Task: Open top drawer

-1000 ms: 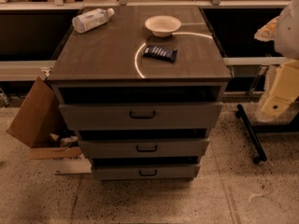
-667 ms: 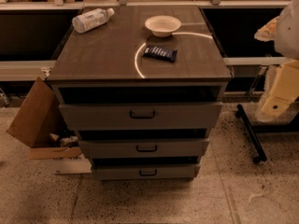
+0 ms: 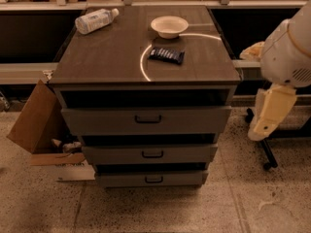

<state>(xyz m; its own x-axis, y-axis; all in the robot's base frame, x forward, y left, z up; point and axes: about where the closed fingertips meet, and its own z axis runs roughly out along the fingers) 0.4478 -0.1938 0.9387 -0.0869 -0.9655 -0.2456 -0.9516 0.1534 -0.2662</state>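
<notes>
The one camera looks down from a raised spot in front of the cabinet [image 3: 146, 88]. It faces the top drawer [image 3: 107, 123] squarely, with the tabletop [image 3: 112, 52] beyond, at middling range. The gripper [image 3: 262, 125] hangs at the right edge, near the cabinet's right side.

Grey top drawer [image 3: 97, 121], black handle [image 3: 148, 119]; cream gripper [image 3: 259, 129] at right

The gripper [image 3: 263, 124] hangs beyond the right edge of the worktop [image 3: 112, 57]. The top drawer [image 3: 97, 123] sits below its front edge
</notes>
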